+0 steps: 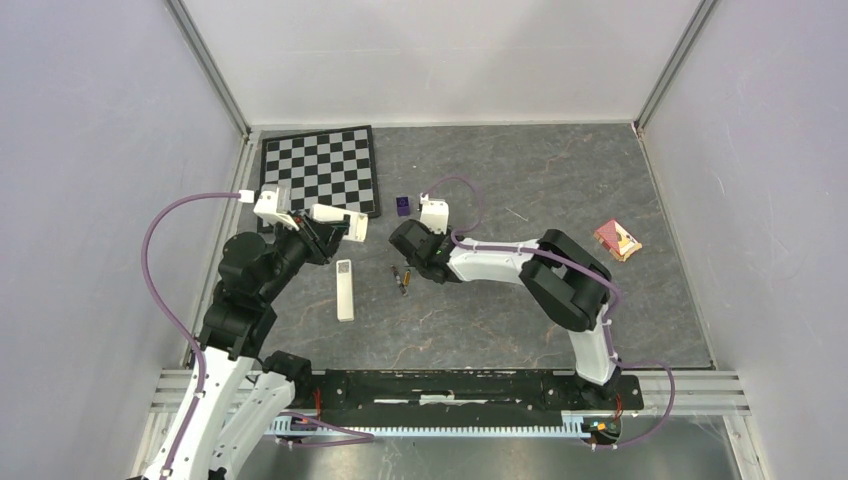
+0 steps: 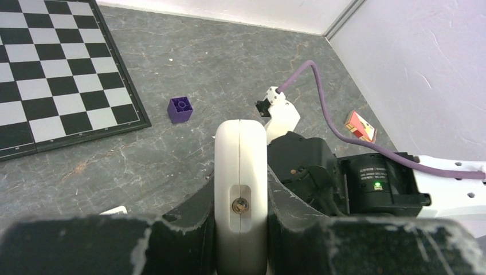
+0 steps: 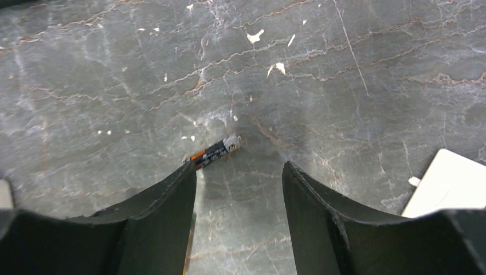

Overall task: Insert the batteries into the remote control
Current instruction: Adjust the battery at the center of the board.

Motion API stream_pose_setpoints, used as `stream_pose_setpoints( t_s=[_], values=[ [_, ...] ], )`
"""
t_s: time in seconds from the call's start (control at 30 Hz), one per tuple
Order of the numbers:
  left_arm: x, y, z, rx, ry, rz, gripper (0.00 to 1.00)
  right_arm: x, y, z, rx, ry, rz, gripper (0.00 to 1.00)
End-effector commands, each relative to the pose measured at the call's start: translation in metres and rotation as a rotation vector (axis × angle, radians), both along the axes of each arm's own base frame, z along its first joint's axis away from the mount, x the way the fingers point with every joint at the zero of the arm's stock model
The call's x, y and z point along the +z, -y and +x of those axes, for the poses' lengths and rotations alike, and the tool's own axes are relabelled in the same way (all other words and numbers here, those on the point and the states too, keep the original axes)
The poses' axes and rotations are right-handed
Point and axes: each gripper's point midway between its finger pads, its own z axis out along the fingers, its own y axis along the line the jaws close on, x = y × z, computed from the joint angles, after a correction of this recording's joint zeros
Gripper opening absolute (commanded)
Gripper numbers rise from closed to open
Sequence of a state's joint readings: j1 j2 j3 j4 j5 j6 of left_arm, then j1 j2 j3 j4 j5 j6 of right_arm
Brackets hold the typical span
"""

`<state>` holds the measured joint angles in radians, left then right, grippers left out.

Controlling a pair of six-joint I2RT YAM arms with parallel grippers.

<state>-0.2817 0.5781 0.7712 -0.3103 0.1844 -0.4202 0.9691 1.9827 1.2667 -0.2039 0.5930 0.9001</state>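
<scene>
My left gripper (image 1: 333, 228) is shut on the white remote control (image 2: 240, 154), held off the table. Its end faces the left wrist camera, with a small round emitter set in it, and the fingers (image 2: 189, 223) press both flat sides. The two batteries (image 1: 400, 278) lie close together on the table mid-scene. One battery (image 3: 215, 152), dark with an orange band, rests just past the left fingertip of my right gripper (image 3: 239, 169). That gripper (image 1: 408, 258) hangs low over the table, open, with only bare tabletop between its fingers. A thin orange edge shows along the left finger's inner side.
A flat white bar (image 1: 344, 290) with a grey mark near its far end lies left of the batteries; its corner (image 3: 453, 183) shows in the right wrist view. A purple cube (image 1: 403, 206) and a chessboard (image 1: 320, 170) sit further back. A red-faced packet (image 1: 618, 240) lies at right.
</scene>
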Motion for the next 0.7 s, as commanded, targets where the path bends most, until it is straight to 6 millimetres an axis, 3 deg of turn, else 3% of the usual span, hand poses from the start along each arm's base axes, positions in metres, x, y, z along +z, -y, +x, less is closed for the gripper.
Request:
stream_pose_setpoints(
  t_s=[0.0, 0.33, 0.5, 0.67],
  values=[
    [0.002, -0.006, 0.003, 0.026, 0.028, 0.036, 0.02, 0.006, -0.003, 0.018, -0.034, 0.053, -0.052, 0.63],
    [0.001, -0.01, 0.003, 0.044, 0.029, 0.053, 0.02, 0.0, -0.017, 0.019, -0.011, 0.035, -0.035, 0.65],
    [0.0, -0.013, 0.005, 0.063, 0.029, 0.06, 0.02, 0.012, -0.04, 0.031, 0.105, 0.068, -0.088, 0.64],
    [0.001, -0.015, 0.004, 0.07, 0.029, 0.064, 0.02, 0.006, -0.051, 0.033, 0.23, 0.057, -0.154, 0.62]
  ],
)
